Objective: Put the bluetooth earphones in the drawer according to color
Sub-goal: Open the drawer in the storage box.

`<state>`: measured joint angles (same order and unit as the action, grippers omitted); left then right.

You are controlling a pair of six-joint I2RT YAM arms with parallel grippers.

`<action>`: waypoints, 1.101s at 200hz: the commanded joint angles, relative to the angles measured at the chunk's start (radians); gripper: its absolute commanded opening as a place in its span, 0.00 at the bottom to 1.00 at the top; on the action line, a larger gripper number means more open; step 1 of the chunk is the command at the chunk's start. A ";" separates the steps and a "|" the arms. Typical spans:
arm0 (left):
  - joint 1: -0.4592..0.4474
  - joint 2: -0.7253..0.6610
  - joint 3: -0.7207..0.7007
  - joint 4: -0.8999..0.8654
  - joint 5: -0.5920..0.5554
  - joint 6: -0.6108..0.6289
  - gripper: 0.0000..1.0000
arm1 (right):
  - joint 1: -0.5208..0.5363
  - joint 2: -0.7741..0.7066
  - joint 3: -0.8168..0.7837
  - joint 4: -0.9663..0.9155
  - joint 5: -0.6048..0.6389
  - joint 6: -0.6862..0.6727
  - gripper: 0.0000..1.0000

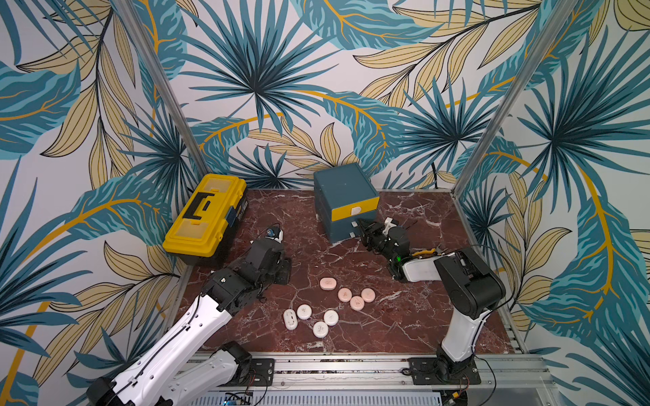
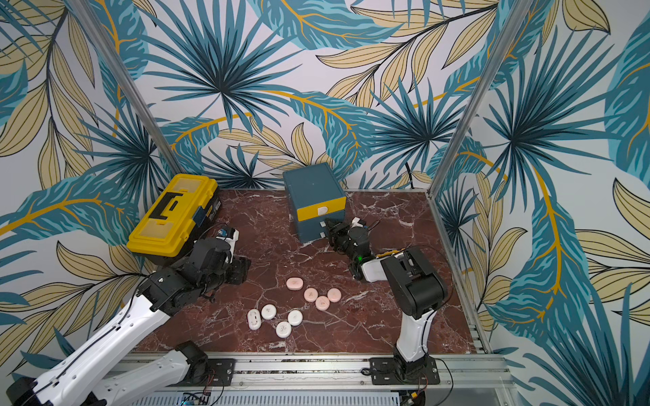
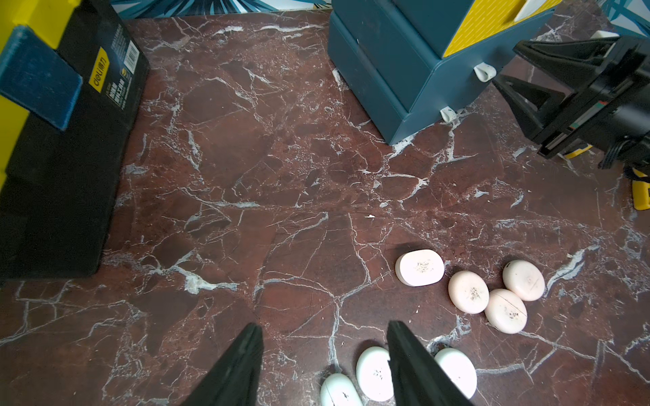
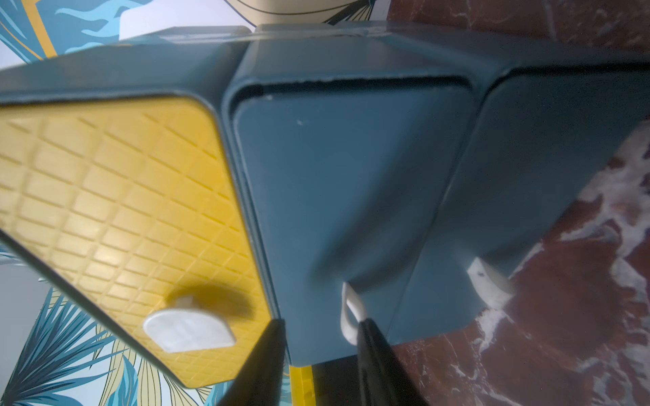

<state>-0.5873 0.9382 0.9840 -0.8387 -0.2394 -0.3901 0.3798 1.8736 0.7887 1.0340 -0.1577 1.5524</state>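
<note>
Your right gripper (image 4: 322, 323) is at the front of the drawer (image 1: 346, 197), jaws part open with nothing clamped. The middle tab (image 4: 351, 313) stands between the fingers (image 4: 376, 351), seemingly against one and clear of the other, though the wrist view is blurred there and I may be misreading the contact. To do this pull well, centre the tab in the gap, close firmly on it, then draw straight out, square to the front. A sideways tug would likely swing the light drawer round on the table (image 1: 281, 218). Mind the top tab (image 4: 188, 330) just above. Your left gripper (image 3: 324, 325) hangs well in front of the drawer, jaws apart and empty; you might use it to steady the box. The drawer is a teal block with a yellow top front and two teal fronts below, none pulled out enough to show its inside. In front of it lie the earphones: four pink cases (image 1: 345, 294) nearer it and four white cases (image 1: 331, 317) further out. They are smooth, rounded pebbles, each with a small mark on top. No lilac ones show.
</note>
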 commanded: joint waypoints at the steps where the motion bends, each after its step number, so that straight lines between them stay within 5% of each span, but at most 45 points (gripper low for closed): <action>1: 0.005 0.004 -0.020 0.021 -0.002 0.008 0.61 | 0.011 0.028 0.022 -0.034 -0.015 0.003 0.40; 152: 0.005 -0.016 -0.027 0.009 -0.011 0.009 0.61 | 0.013 0.058 0.075 -0.093 0.006 0.008 0.32; 220: 0.005 -0.018 -0.031 0.011 -0.012 0.010 0.61 | 0.014 0.068 0.091 -0.116 0.016 0.011 0.10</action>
<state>-0.5873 0.9352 0.9768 -0.8345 -0.2424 -0.3901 0.3882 1.9202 0.8589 0.9440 -0.1577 1.5623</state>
